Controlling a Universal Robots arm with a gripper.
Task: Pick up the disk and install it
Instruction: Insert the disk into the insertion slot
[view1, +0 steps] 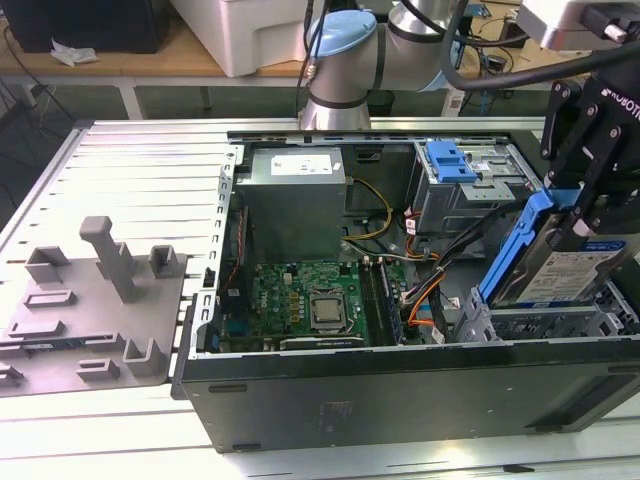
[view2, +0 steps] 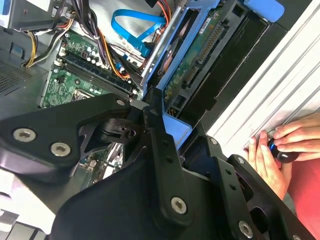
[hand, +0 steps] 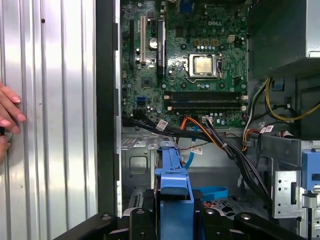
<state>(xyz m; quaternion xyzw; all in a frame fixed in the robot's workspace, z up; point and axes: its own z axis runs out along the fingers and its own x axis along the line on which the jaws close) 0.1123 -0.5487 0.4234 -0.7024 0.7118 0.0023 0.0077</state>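
Fingers (view1: 600, 185), black and jointed, clamp the flat silver disk (view1: 562, 272) (blue plastic rail (view1: 515, 240) around it), tilted over the grey metal cage (view1: 540, 322) inside the open case (view1: 400, 400).

A robotics lab: an opened PC case (view1: 400, 400) lies on a slatted metal desk (view1: 150, 160), with a robot arm (view1: 338, 60) mounted behind it.

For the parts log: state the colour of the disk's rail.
Blue rail, best in exterior view.
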